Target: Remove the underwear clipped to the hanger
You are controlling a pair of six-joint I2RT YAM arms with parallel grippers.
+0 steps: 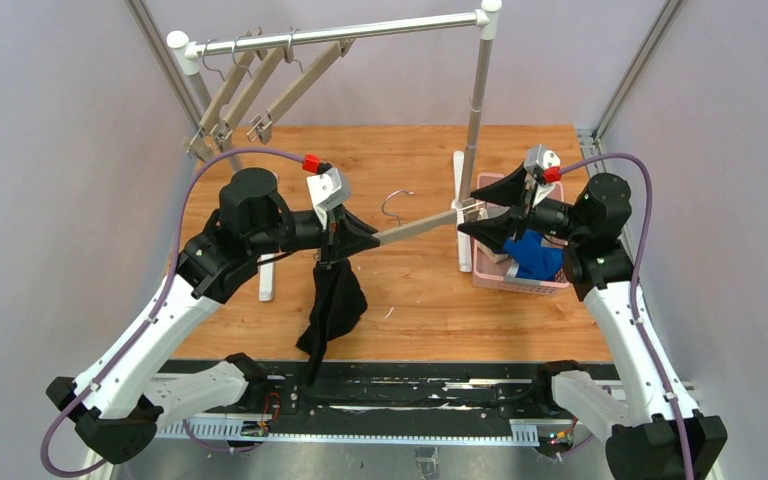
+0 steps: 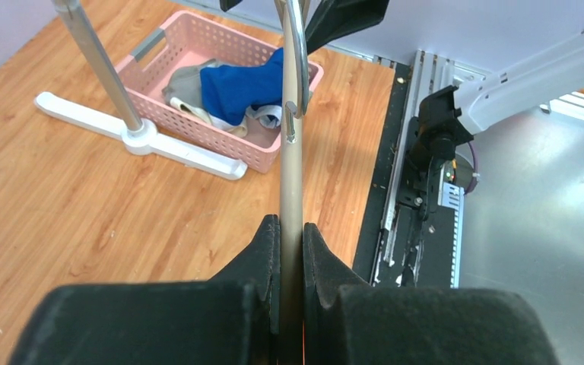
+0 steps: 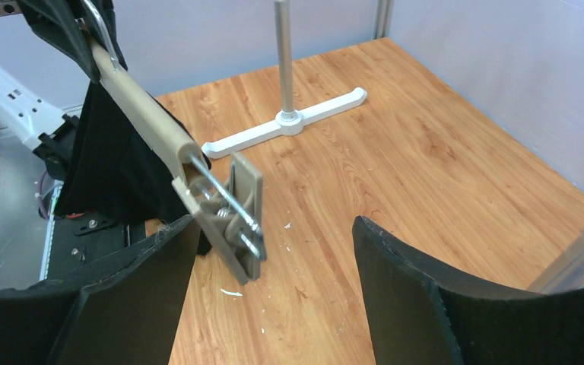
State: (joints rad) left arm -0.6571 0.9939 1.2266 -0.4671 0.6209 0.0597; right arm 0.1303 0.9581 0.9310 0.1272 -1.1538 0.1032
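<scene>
My left end effector [image 2: 290, 228] is clenched on the beige bar of the hanger [image 1: 415, 228], holding it level above the worktop [image 1: 440, 320]. My right end effector [image 3: 274, 228] is released, its jaws spread wide on either side of the spring clip [image 3: 239, 213] at the hanger's near end, touching nothing; that clip looks empty. The black brief [image 1: 332, 305] hangs limp from the other end of the bar, right beside my left grip, its hem drooping toward the near edge of the worktop. I cannot see the clip that holds it. The blue brief [image 2: 239, 87] and the grey brief [image 2: 182, 84] lie in the pink basket [image 2: 220, 156], so I judge the black one to be the last left to free. It is light, soft cloth that will stretch and bunch rather than resist, and a pinch low on the loose fabric would only drag it. I would take a full fold just below the pinched edge and pull straight down while my left side keeps the stiff bar from swinging.
</scene>
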